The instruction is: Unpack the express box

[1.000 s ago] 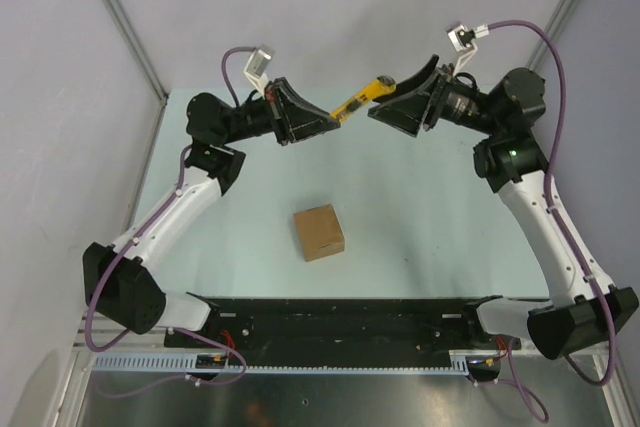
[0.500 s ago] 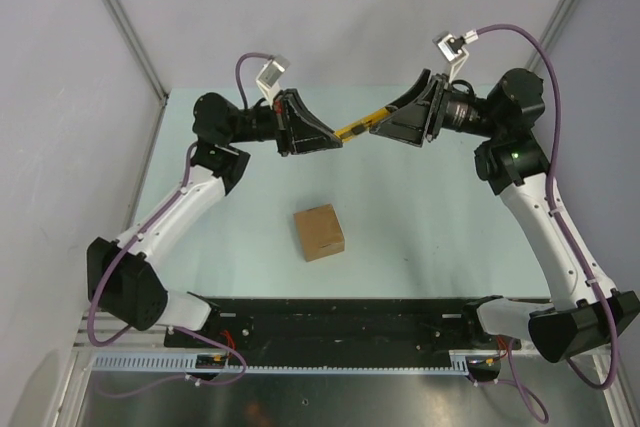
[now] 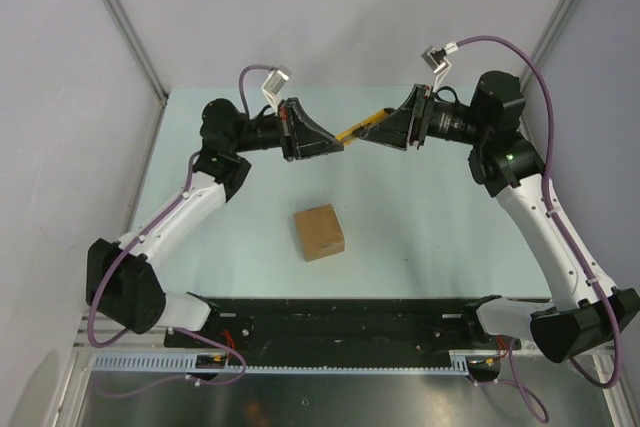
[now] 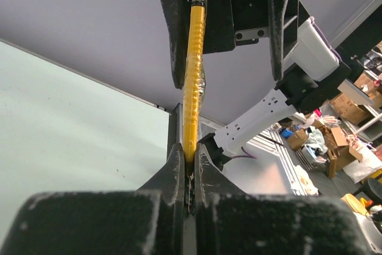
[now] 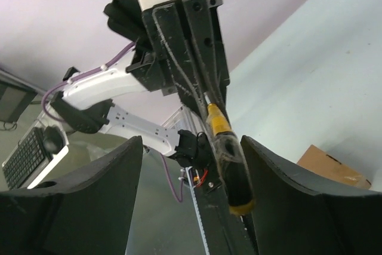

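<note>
The express box, a small brown carton with its flaps shut, sits on the table in front of both arms; its corner shows in the right wrist view. My left gripper is shut on one end of a slim yellow cutter knife and holds it in the air at the back, as the left wrist view shows. My right gripper is open, with its jaws on either side of the knife's black and yellow end, which lies near the right finger.
The table is pale green with grey walls behind and at the sides. A black rail runs along the near edge between the arm bases.
My right gripper has moved left and down, so its open jaws now enclose the knife's free end. My left gripper has moved slightly down with the knife. The box has not moved.
</note>
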Motion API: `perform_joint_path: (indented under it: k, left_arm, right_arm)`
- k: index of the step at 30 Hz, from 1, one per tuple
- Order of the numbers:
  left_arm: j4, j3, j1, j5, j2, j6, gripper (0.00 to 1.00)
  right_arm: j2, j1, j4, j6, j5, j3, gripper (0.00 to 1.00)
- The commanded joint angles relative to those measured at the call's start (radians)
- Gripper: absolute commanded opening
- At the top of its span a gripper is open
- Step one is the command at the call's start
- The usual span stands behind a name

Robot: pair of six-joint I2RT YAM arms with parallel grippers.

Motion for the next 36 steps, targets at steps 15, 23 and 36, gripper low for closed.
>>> perform_joint_path:
  k: [15, 23, 36]
  left_arm:
    - [-0.093, -0.038, -0.034, -0.087, -0.095, -0.004, 0.0]
    - [-0.097, -0.047, -0.041, -0.098, -0.101, -0.018, 0.0]
    - [-0.105, -0.037, -0.024, -0.121, -0.099, 0.01, 0.0]
  right_arm:
    - [0.027, 0.076, -0.04, -0.029, 0.085, 0.01, 0.61]
    - [0.021, 0.079, 0.144, 0.075, 0.079, -0.026, 0.67]
    - [0.029, 0.079, 0.152, 0.071, 0.059, -0.033, 0.54]
